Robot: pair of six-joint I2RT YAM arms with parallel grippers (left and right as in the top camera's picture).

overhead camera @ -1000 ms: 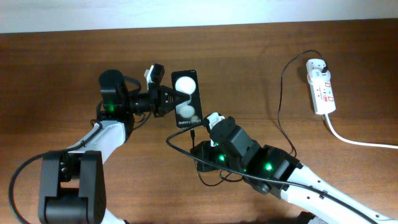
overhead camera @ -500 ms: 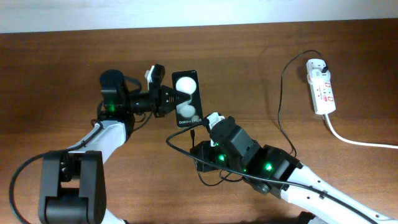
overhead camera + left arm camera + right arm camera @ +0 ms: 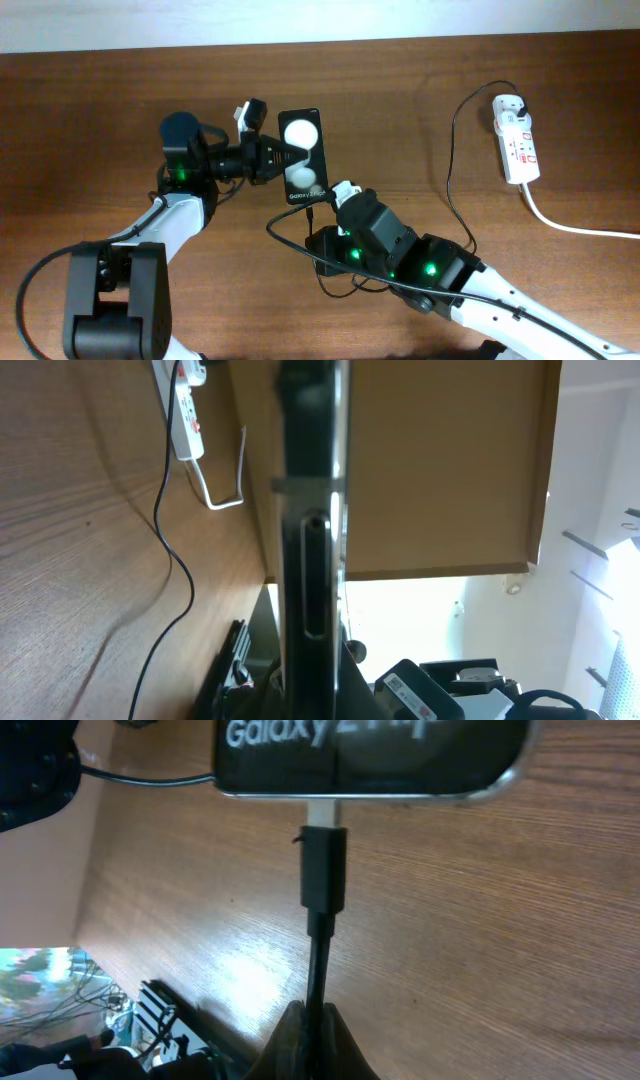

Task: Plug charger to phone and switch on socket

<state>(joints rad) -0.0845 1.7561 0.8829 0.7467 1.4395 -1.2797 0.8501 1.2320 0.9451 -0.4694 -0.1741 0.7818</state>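
Left gripper clamps phone steady so right gripper, pinching charger, can seat connector (tip partly exposed).

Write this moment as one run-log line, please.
left tool: shut on phone | right tool: shut on charger behind connector | connector: at phone port, metal partly showing | socket: no tool on it, switch unreadable

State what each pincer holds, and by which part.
Left pincer: the phone, midway along one long side. Right pincer: the charger, by its cable behind the connector.
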